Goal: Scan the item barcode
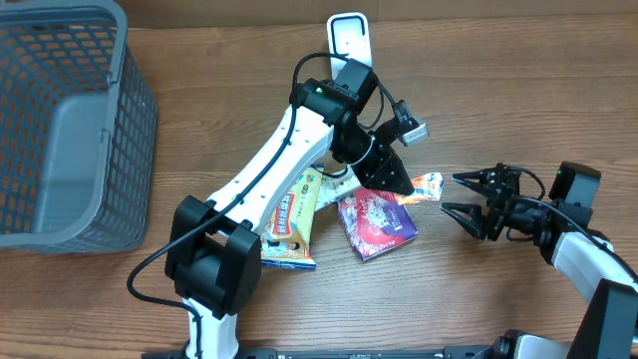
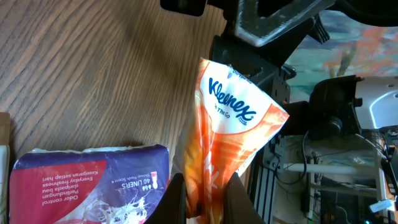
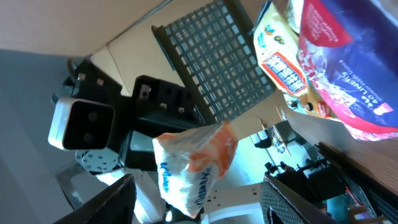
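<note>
kleenex pack is pinched by one end in the left gripper, jaws almost shut on it, the rest jutting ahead of the fingertips, clear of the table. right gripper hangs beyond the pack's free end, jaws wide, empty. a thin pinch on soft wrap could slip, or the pack could sag and hide its barcode.

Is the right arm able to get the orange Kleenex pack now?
Probably yes: the right end effector is open, facing the Kleenex pack with nothing between them, though the left end effector grips its other end.
</note>
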Motion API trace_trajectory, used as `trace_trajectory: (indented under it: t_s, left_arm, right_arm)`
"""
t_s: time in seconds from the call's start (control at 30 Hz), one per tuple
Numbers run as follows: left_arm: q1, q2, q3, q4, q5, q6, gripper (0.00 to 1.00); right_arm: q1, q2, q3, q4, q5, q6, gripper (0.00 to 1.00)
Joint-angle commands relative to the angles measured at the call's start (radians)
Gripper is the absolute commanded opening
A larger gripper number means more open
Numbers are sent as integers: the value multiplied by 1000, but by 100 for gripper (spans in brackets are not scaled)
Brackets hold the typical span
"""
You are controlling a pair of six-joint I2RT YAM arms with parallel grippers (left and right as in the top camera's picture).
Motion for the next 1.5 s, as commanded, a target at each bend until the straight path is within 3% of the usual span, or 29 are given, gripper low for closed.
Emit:
trace_trajectory:
  t_s: [0.0,0.3,0.47,0.93,1.47]
  left_arm:
    - [-2,-2,-13,-3,10,43,4]
    - [-2,-2,-13,3,-25,48,4]
    - [-2,-2,-13,4,-26,49,4]
    - [-2,-2,-12,3,-53,49,4]
    - [-2,-21,3,-64,-89,138,4]
  right_arm:
    - [-3,-2,14,77,-43,75,65]
    - [37,-2,14,388,-42,281,65]
    - [89,-1,14,398,-12,296,64]
    - [116,5,14,398,26,286,61]
    - [116,20,14,397,-22,99,62]
